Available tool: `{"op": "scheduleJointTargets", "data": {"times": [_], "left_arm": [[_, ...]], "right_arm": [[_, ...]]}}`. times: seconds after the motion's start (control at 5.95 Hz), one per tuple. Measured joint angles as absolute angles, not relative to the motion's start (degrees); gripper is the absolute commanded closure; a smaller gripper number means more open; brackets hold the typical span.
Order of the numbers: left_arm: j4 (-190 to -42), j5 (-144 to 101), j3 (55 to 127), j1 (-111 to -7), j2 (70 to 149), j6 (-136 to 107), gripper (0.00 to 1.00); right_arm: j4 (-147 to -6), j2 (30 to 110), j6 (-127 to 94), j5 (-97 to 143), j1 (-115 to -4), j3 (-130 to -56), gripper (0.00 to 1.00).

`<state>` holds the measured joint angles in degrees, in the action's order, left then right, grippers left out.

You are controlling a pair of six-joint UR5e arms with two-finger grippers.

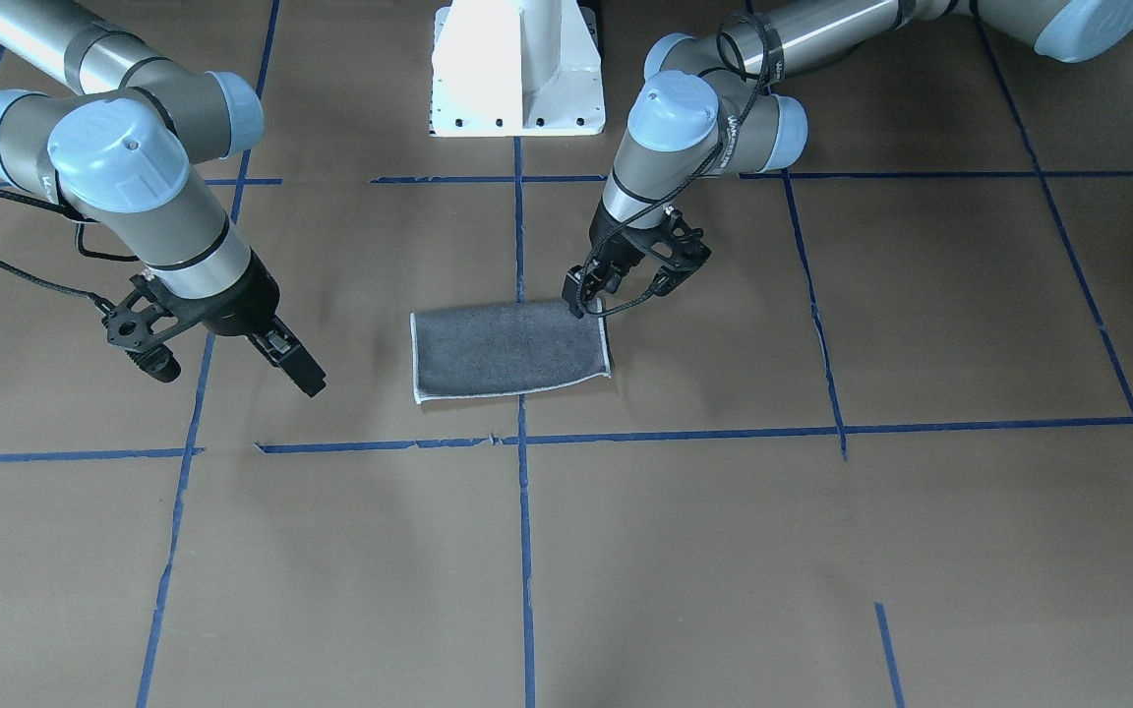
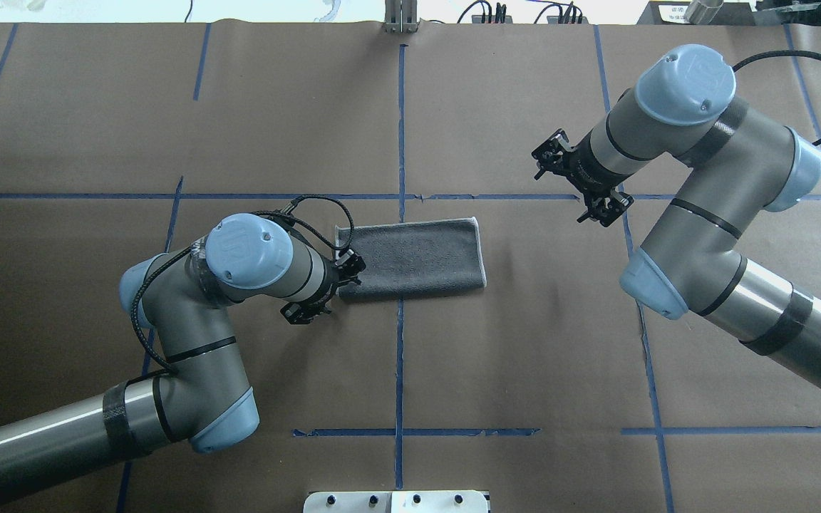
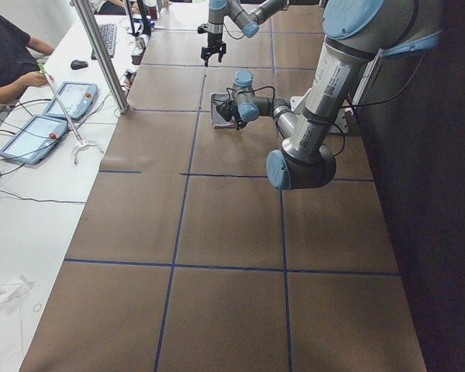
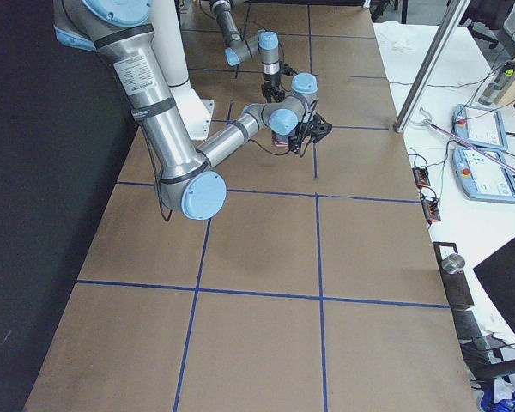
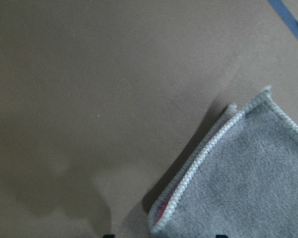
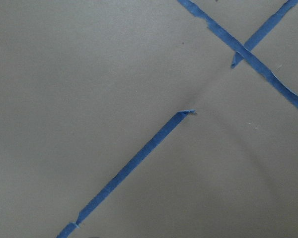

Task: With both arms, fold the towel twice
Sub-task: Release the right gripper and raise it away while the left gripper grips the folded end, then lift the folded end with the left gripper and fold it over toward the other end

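Note:
The towel [image 1: 507,349] lies folded into a flat rectangle, grey face up, pale stitched border showing, across the middle blue tape line; it also shows in the overhead view [image 2: 414,256]. My left gripper [image 1: 586,300] is low at the towel's short end on my left, at the corner nearer my base, open. The left wrist view shows that doubled corner [image 5: 248,183] with a sliver of pink-red between the layers. My right gripper [image 1: 303,372] hangs above bare paper well off the towel's other end, empty, and looks open.
The table is brown paper with a grid of blue tape lines [image 1: 523,511]. The white pedestal base [image 1: 517,69] stands at the robot's edge. Operators' tablets [image 3: 39,124] lie on a white side table beyond the far edge.

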<state>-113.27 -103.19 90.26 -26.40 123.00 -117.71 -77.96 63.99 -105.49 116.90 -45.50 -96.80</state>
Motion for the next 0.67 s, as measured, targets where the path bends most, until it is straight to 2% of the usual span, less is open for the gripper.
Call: {"op": "scheduleJointTargets", "data": {"times": [0.17,0.67], "left_arm": [[-113.3,-102.9,90.1,-26.4,123.1,-117.7,1.0],[-113.2,-103.2,90.8,-27.9,123.0,-117.1,1.0]], "right_arm": [[-78.0,64.2,-105.4,116.7,-45.5,-97.0,0.0],[-78.0,64.4,-105.4,116.5,-45.4,-97.2,0.0]]}}
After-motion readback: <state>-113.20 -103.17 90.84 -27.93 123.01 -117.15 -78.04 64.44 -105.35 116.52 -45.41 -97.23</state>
